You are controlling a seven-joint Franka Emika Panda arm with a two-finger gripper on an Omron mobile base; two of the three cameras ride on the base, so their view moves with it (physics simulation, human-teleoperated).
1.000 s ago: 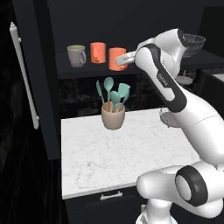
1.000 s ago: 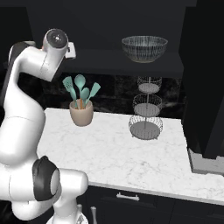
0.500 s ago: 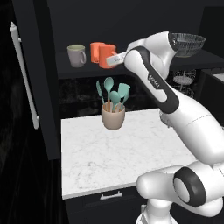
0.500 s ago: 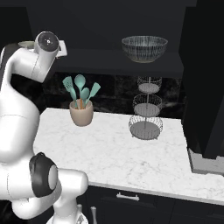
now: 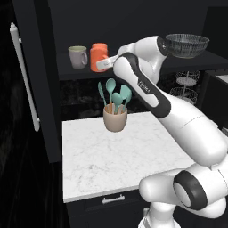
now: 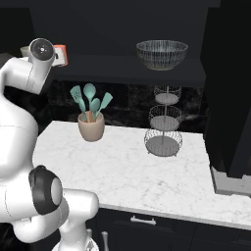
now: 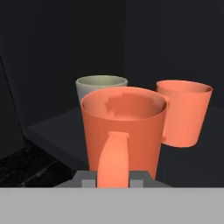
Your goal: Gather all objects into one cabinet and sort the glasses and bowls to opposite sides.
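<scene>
In the hand view my gripper [image 7: 113,179] is shut on the handle of an orange mug [image 7: 124,127], which is upright on or just above the cabinet shelf [image 7: 52,127]. Behind it stand a grey-beige mug [image 7: 98,85] to the left and a second orange mug [image 7: 183,111] to the right. In the left base view the gripper [image 5: 107,63] reaches into the open black cabinet beside the orange mugs [image 5: 98,57] and the grey-beige mug [image 5: 78,56]. The dark mesh bowl [image 5: 187,45] [image 6: 162,54] sits at the right end of the same shelf.
The cabinet door [image 5: 33,102] stands open at the left with its long white bar handle [image 5: 24,80]. On the marble counter [image 5: 111,156] stand a beige pot of teal utensils [image 5: 115,116] and a tiered wire basket [image 6: 163,128]. A drawer handle [image 5: 112,199] is below.
The arm has swung left along the shelf, carrying the orange mug up close to the other orange mug and the grey-beige mug. The bowl has stayed put.
</scene>
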